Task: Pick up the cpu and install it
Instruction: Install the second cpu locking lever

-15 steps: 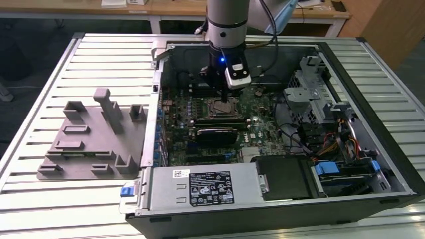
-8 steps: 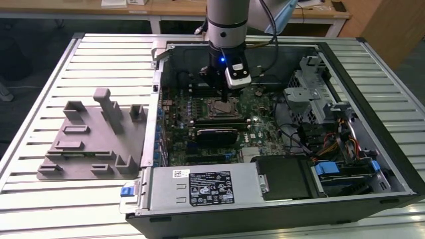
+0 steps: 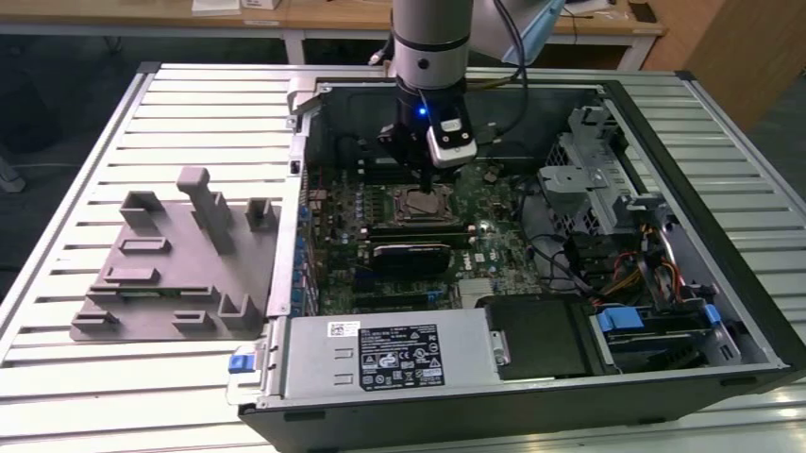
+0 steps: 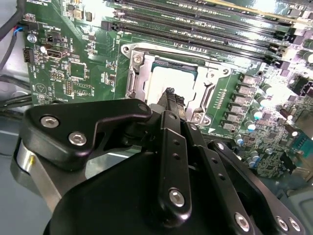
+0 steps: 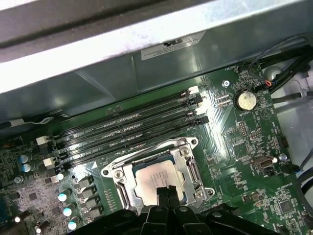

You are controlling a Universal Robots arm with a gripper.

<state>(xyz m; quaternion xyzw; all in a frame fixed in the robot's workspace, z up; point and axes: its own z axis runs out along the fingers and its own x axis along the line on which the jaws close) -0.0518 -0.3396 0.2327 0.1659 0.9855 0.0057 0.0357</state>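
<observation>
Grey fixture (image 3: 176, 260) near surface (image 3: 75, 170) left edge, in exterior view. Cpu (image 5: 155, 178) seated in motherboard socket (image 5: 188, 166), inside open case (image 3: 705, 311). Claw (image 5: 167, 192) pressed together, tips right over cpu (image 4: 168, 81), holding nothing.

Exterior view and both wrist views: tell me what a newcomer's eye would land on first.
The open computer case on the slatted table, with the gripper reaching down into it. In both wrist views the cpu lies in its metal socket frame on the green motherboard, the fingertips right above it. A grey fixture sits at the exterior view's left.
</observation>
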